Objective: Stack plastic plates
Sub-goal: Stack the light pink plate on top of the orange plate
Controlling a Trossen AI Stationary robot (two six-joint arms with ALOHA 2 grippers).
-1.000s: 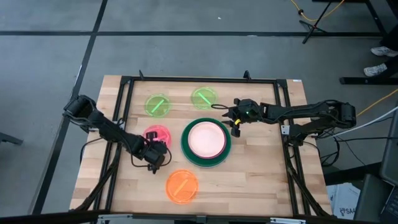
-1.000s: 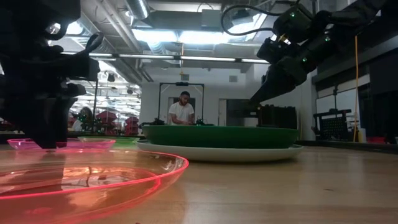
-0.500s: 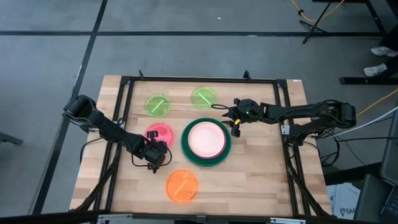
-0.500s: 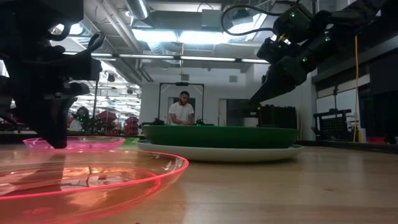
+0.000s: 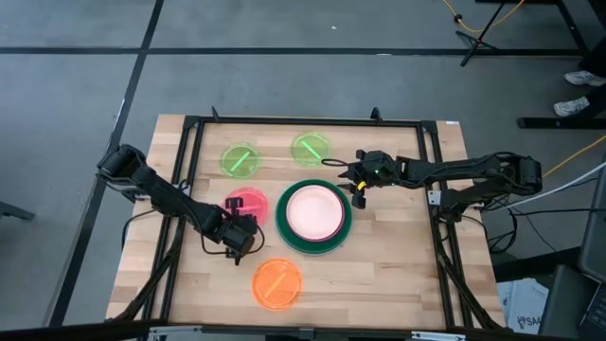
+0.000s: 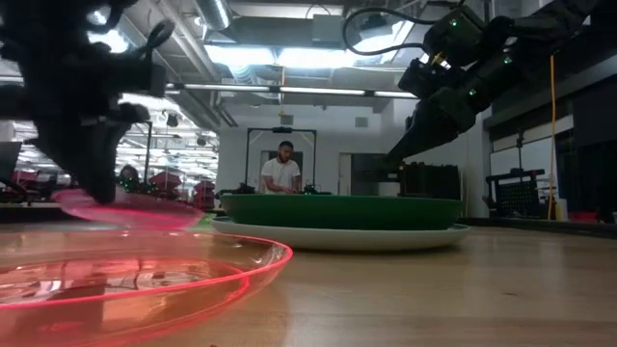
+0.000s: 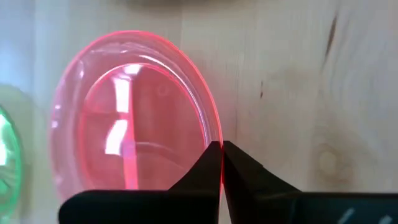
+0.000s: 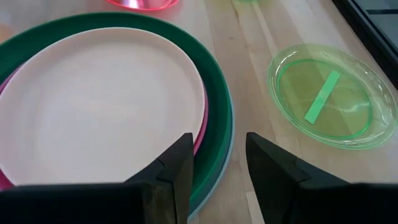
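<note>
The left claw (image 5: 240, 237) has its two fingers pressed together on the rim of the red-pink plate (image 5: 244, 204), pinching that thin edge, and the plate is off the counter (image 5: 398, 275) on the pinched side: from table height it hangs tilted (image 6: 125, 207), the edge nearest the claw raised and the far edge dipping toward the stack. Being round it has no long axis to speak of; in the left wrist view its hollow face (image 7: 134, 118) turns up toward the camera, and its lower part is cut off behind the dark fingers (image 7: 208, 171). Just beyond the held plate, on the side away from the left claw, sits the stack: the light blue plate (image 6: 337, 236) at the bottom showing only as a thin pale rim, the dark green plate (image 5: 284, 220) on it, a sliver of the magenta plate (image 8: 200, 134) peeking out, and the peach plate (image 5: 314, 212) flat on top. The orange plate (image 5: 276, 282) lies on the counter near the left claw, toward the front edge, and fills the near foreground from table height, part of it cut off. The right claw (image 5: 360, 194) hovers over the far edge of the stack with its fingers spread apart, holding nothing; one translucent green plate (image 8: 326, 96) lies just beside it, with a light strip across its middle, and the other green plate (image 5: 240, 159) is farther off, well apart.
</note>
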